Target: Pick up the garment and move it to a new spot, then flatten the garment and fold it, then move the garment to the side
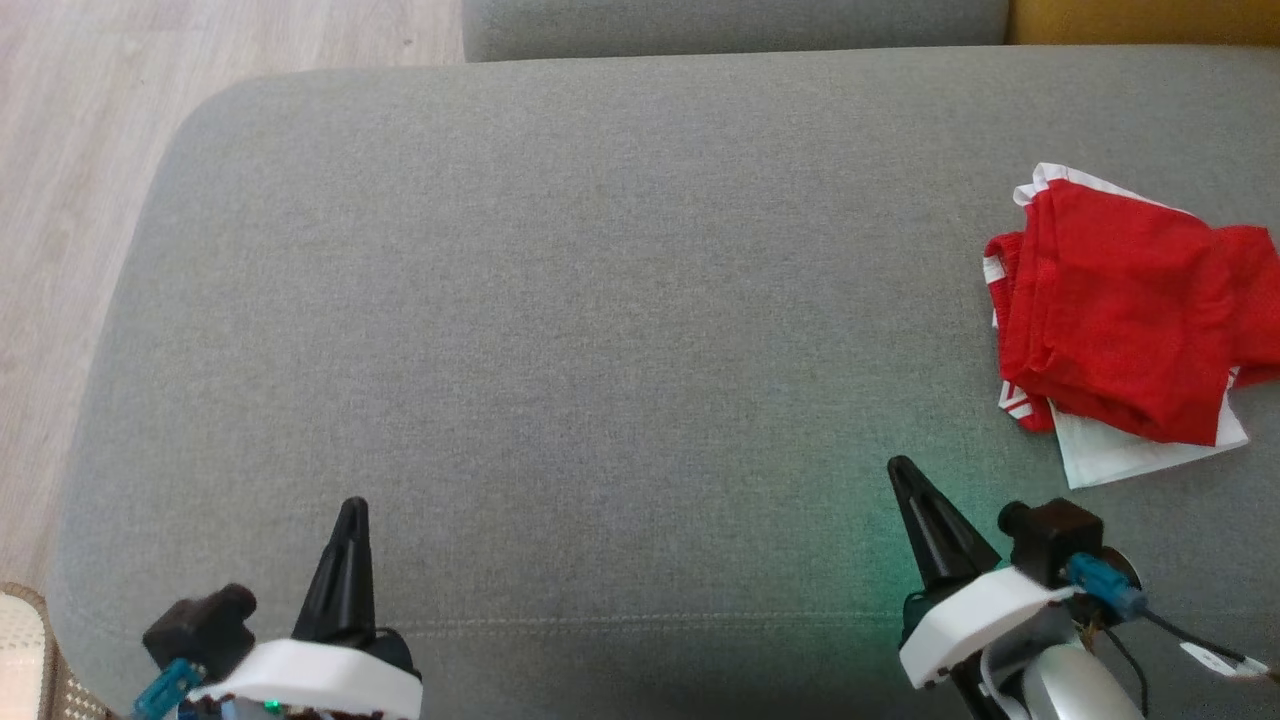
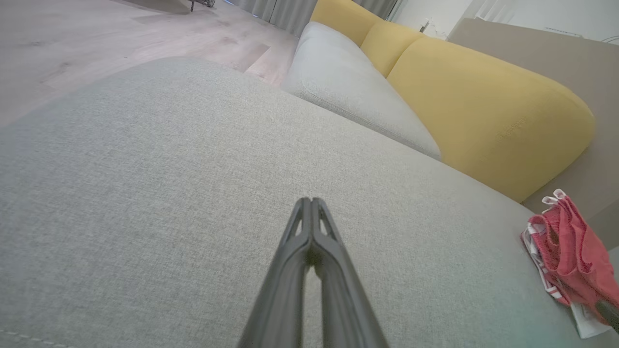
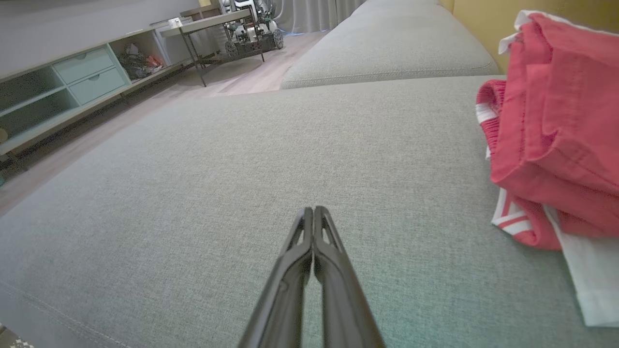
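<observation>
Holding the left gripper (image 1: 352, 506) and right gripper (image 1: 898, 466) over the near edge of the cushion (image 1: 600, 300), both pairs of jaws pressed together, gripping nothing. Touching no part of the jersey (image 1: 1110, 310), lying loosely folded at the cushion's right edge, near the right gripper.

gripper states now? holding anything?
Left gripper: closed, holding nothing.
Right gripper: closed, holding nothing; the jersey lies apart on the cushion.

Red garment (image 1: 1120, 310) on grey cushion (image 1: 600, 300)
</observation>
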Controlling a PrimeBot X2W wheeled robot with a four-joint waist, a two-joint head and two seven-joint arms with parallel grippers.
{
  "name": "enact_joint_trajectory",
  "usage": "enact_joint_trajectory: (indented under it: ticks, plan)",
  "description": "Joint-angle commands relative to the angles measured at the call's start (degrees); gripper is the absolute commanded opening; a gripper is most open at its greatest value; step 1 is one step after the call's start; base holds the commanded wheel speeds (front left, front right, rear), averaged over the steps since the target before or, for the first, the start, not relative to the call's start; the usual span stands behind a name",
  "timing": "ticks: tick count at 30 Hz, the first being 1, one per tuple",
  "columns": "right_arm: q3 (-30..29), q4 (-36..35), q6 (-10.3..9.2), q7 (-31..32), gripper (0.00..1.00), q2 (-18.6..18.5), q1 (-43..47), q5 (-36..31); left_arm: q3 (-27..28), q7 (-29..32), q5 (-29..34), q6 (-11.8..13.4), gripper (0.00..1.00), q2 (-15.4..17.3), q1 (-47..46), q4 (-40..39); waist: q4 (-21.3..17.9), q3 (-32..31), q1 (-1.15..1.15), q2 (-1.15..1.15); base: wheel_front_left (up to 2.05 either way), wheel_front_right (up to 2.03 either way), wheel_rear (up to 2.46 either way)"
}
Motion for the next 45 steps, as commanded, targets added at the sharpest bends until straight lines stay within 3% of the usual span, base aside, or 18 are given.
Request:
enact_joint_trajectory:
  ticks: [1,45]
  plan:
    - [-0.34,-2.25,0.00,0.20,0.00,-0.15,-2.43,2.32,0.33,0.19,-1.71,-0.07,0.00,0.19,-1.91,-1.90,-0.05,-0.06,0.00,0.00,0.00,0.00,0.00]
    - [-3.85,-4.48,-0.01,6.32,0.00,-1.07,-2.16,33.21,3.73,6.58,-26.35,-1.06,0.00,1.22,-5.71,-0.07,-1.13,-1.43,0.00,0.00,0.00,0.00,0.00]
